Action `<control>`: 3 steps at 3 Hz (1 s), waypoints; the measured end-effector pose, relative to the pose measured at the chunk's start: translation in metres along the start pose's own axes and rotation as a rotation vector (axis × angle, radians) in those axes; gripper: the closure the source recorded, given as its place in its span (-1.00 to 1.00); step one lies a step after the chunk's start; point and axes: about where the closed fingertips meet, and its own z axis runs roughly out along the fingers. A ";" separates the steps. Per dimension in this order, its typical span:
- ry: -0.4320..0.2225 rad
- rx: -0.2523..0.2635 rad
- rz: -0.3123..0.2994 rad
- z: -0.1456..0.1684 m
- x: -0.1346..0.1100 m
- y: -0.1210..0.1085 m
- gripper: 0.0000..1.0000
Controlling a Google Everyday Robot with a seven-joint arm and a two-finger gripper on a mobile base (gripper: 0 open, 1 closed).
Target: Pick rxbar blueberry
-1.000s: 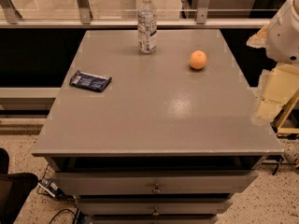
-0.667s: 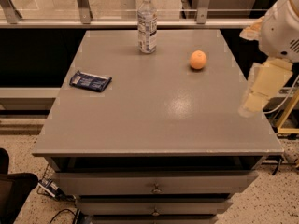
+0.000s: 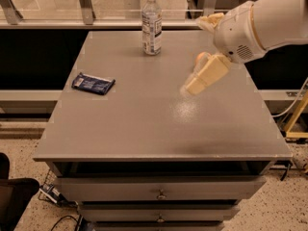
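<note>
The rxbar blueberry (image 3: 93, 83) is a dark blue flat bar with pale lettering. It lies on the left part of the grey tabletop (image 3: 144, 124). My gripper (image 3: 193, 57) hangs above the right middle of the table, well to the right of the bar and apart from it. It reaches in from the upper right on a white arm (image 3: 269, 18). Its two cream fingers (image 3: 206, 75) stand spread apart with nothing between them.
A clear water bottle (image 3: 151, 23) with a white cap stands upright at the table's far edge. An orange (image 3: 199, 57) sits at the right, mostly hidden behind my gripper. Drawers (image 3: 159, 189) run below the table front. A railing stands behind.
My arm has swung in from the right edge of the view towards the left, over the table. It now covers most of the orange. The bar, bottle and orange have not moved.
</note>
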 end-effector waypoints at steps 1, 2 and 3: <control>-0.223 0.000 0.057 0.048 -0.040 -0.003 -1.00; -0.350 0.017 0.099 0.084 -0.076 -0.010 -1.00; -0.350 0.016 0.099 0.084 -0.077 -0.010 -1.00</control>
